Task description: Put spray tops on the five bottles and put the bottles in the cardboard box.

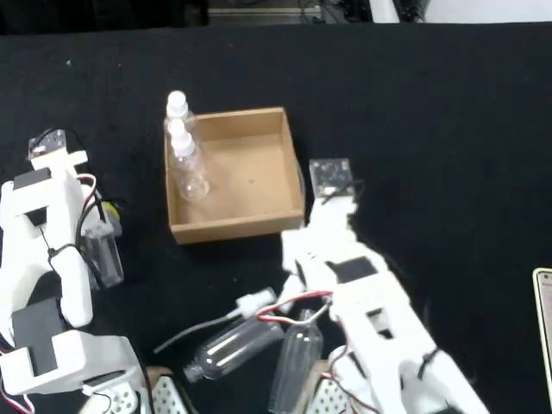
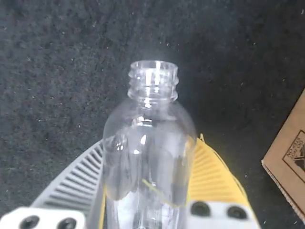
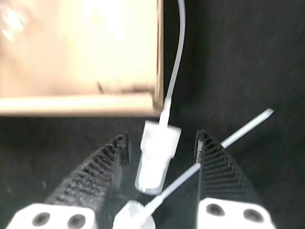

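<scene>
My left gripper (image 2: pixel 150 143) is shut on a clear bottle (image 2: pixel 148 143) with an open, capless neck; in the high view this bottle (image 1: pixel 102 252) lies left of the cardboard box (image 1: pixel 291 177). Two bottles with spray tops (image 1: pixel 183 147) stand along the box's left wall. My right gripper (image 3: pixel 162 139) is open just off the box corner (image 3: pixel 81 102), its black fingers on either side of a white spray top (image 3: pixel 155 160) lying on the cloth. A second spray top (image 3: pixel 133 214) with a long tube lies closer to the wrist. The right arm (image 1: pixel 345 267) stands in front of the box.
Two capless clear bottles (image 1: pixel 235 343) (image 1: pixel 295 362) lie on the black cloth near the front edge. A loose spray top (image 1: pixel 252 304) with its tube rests beside them. A pale object (image 1: pixel 543 297) sits at the far right edge.
</scene>
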`<state>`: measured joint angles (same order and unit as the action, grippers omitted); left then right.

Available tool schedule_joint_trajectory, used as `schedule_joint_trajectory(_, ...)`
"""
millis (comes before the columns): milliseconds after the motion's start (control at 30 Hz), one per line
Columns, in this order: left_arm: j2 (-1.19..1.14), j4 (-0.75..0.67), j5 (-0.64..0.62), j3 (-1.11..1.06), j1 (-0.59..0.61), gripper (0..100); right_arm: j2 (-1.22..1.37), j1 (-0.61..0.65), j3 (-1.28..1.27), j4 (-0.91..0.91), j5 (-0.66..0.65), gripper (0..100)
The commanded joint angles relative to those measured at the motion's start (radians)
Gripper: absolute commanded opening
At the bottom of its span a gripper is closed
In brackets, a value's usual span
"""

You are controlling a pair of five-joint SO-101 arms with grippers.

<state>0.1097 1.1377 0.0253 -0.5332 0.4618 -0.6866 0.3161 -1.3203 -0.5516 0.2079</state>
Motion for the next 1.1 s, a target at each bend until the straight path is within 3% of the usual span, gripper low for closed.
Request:
schedule_joint_trajectory(0, 0.057, -0.011, -0.011, 0.004, 0.001, 8, 0.108, 0.018, 0.122, -0.054, 0.006, 19.8)
schedule_joint_trajectory(333, 0.057, -0.014, -0.04, -0.018, 0.028, 8, 0.252, 0.014, 0.185, -0.063, -0.003, 19.4)
schedule_joint_trajectory(533, 0.057, -0.014, -0.055, -0.019, 0.05, 8, 0.248, 0.014, 0.186, -0.068, -0.11, 0.9)
schedule_joint_trajectory(633, 0.061, -0.014, -0.06, -0.027, 0.045, 8, 0.246, -0.002, 0.185, -0.072, -0.126, 3.2)
schedule_joint_trajectory(900, 0.276, -0.129, -0.06, -0.197, 0.039, 8, 0.186, -0.322, 0.394, -0.368, -0.129, 3.6)
schedule_joint_trajectory(1067, 0.387, -0.199, -0.06, -0.297, 0.039, 8, 0.168, -0.526, 0.487, -0.442, -0.14, 3.6)
